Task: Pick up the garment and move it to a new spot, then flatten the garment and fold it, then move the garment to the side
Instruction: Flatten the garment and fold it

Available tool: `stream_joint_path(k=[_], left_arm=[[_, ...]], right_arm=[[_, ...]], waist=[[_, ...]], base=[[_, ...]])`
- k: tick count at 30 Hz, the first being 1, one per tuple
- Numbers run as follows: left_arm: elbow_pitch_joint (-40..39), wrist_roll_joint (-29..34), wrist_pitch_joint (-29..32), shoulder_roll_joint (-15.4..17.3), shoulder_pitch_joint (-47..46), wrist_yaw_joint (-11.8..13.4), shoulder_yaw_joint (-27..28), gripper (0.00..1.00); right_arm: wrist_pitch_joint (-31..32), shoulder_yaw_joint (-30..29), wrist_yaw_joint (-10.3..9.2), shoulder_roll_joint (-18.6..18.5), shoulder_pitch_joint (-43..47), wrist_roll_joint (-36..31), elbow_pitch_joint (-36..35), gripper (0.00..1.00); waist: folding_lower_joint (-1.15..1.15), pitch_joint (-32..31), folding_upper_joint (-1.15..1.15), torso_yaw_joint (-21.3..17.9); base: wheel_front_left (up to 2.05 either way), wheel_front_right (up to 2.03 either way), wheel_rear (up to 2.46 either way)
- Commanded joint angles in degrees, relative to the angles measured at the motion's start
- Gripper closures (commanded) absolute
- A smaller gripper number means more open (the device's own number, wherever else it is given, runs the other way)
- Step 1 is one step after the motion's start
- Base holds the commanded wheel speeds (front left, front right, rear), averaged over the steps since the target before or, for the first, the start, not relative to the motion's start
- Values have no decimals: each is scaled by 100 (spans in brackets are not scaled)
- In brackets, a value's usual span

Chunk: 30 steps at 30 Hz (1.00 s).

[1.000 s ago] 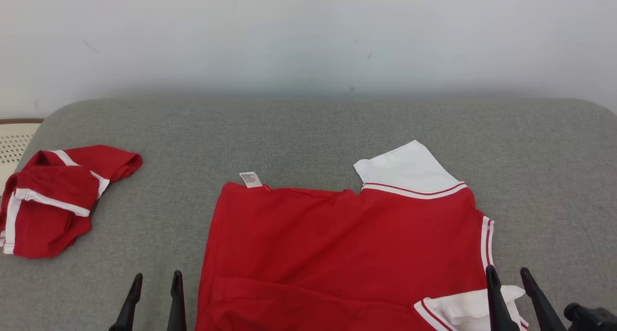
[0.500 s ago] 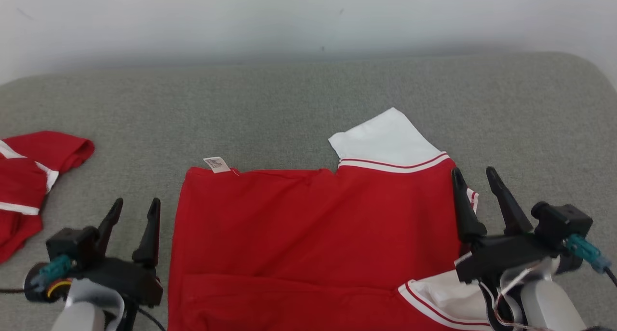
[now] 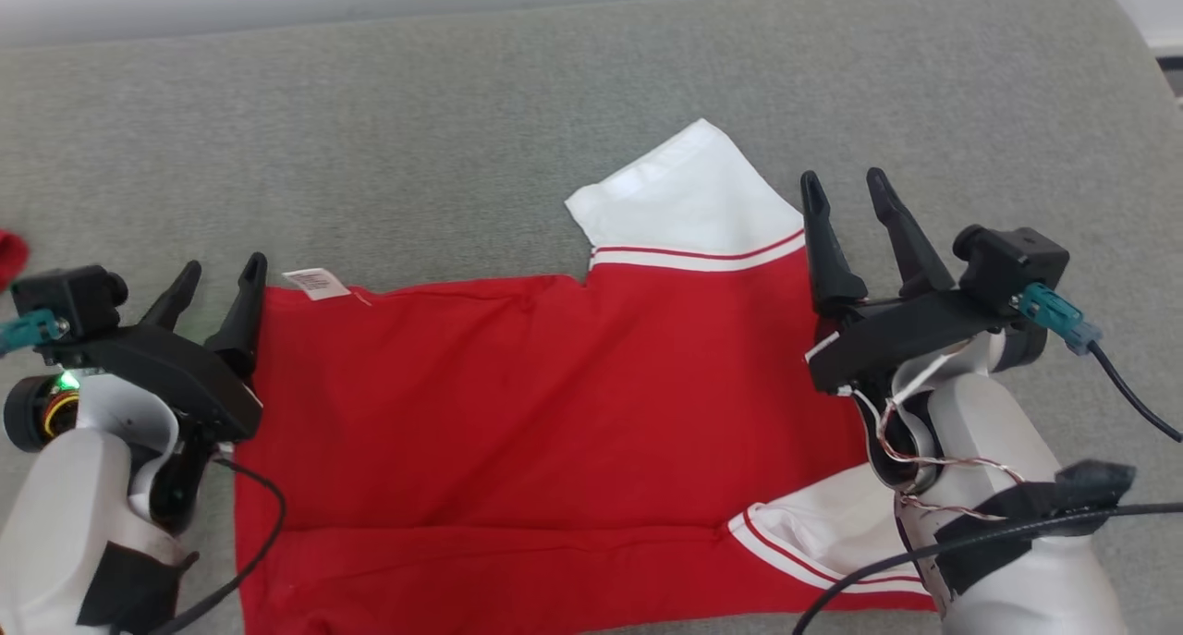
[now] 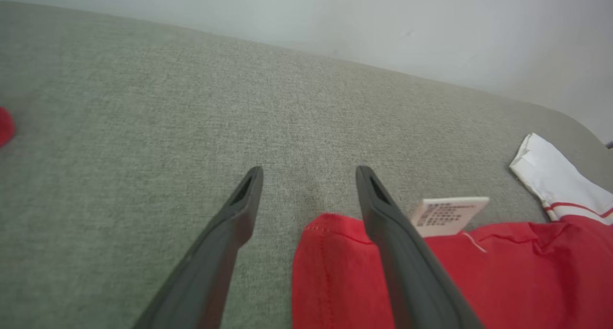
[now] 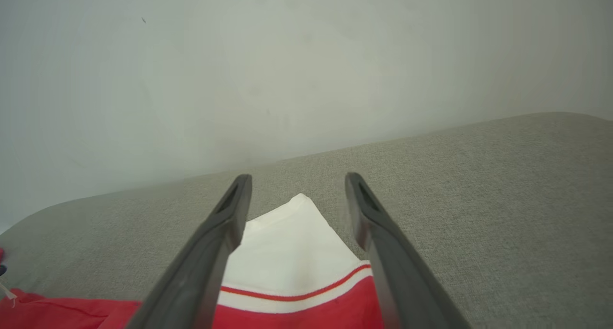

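The garment (image 3: pixel 554 404) is a red shirt with white sleeves, spread flat on the grey padded surface (image 3: pixel 416 154). One white sleeve (image 3: pixel 689 201) points away from me and a white care label (image 3: pixel 316 282) sticks out at the far left corner. My left gripper (image 3: pixel 222 270) stands open at that left corner; in the left wrist view the left gripper (image 4: pixel 310 171) has the red corner (image 4: pixel 330 271) lying between its fingers, untouched. My right gripper (image 3: pixel 844 178) stands open at the shirt's far right edge, and in the right wrist view the right gripper (image 5: pixel 298 177) hangs over the white sleeve (image 5: pixel 282 252).
A scrap of a second red garment (image 3: pixel 7 251) shows at the far left edge, and in the left wrist view that red scrap (image 4: pixel 5 126) also sits at the left edge. A pale wall (image 5: pixel 306 70) rises behind the surface. The surface's rounded far right corner (image 3: pixel 1123 25) is close to the right arm.
The head camera has tilted down, so the whole picture has shifted. Both arms have reached forward along the shirt's left and right edges. Both grippers have stayed open.
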Motion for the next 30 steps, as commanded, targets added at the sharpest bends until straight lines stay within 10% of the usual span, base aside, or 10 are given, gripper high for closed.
stream_joint_path(k=[1, 22, 26, 30], left_arm=[[79, -92, 121, 84, -79, -18, -24, 0], [-106, -347, 777, -61, 411, 162, -202, 0], [-121, -440, 656, -128, 361, 189, -141, 100], [-175, -310, 301, -132, 215, 216, -167, 100]], right_arm=[[-101, 69, -3, 43, -143, 62, 183, 0], [-419, 407, -3, 86, -556, 349, 1094, 0], [-420, 478, -3, 94, -627, 372, 1285, 0], [-320, 547, -3, 63, -806, 371, 1561, 0]], waist=[[-2, 132, -1, -178], [-2, 50, -1, -74], [-2, 86, -1, -56], [-2, 109, -1, 32]], base=[[0, 0, 0], [0, 0, 0], [0, 0, 0], [0, 0, 0]])
